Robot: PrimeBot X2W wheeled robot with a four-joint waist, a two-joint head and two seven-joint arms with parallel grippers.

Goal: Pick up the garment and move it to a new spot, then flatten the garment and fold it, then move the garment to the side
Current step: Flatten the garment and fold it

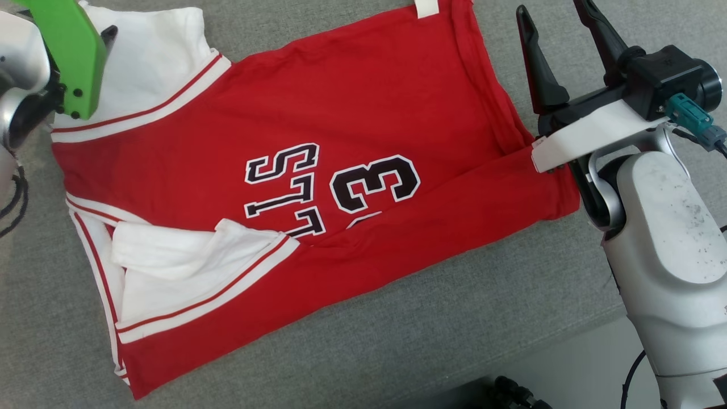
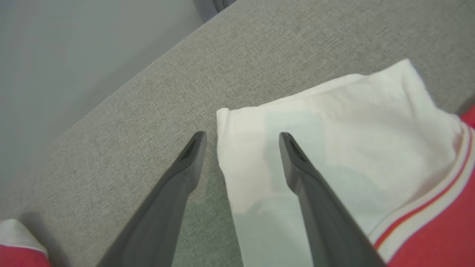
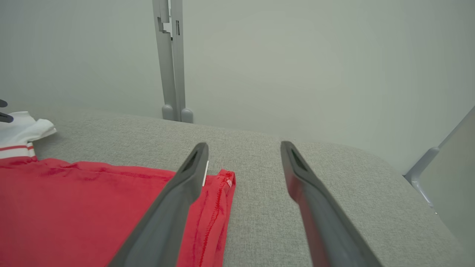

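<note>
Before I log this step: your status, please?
Left gripper open, empty, at sleeve. Right gripper open, empty, at hem. Jersey partly folded on cushion. No obstacle seen.

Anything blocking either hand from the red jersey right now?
Nothing visible. The left hand, open, straddles the edge of the white sleeve of the jersey. The right hand, open, straddles the red hem corner. Bare grey cushion lies beside both.

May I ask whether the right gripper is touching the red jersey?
Cannot tell: the right wrist view shows the right gripper overlapping the jersey hem, height unclear.
</note>
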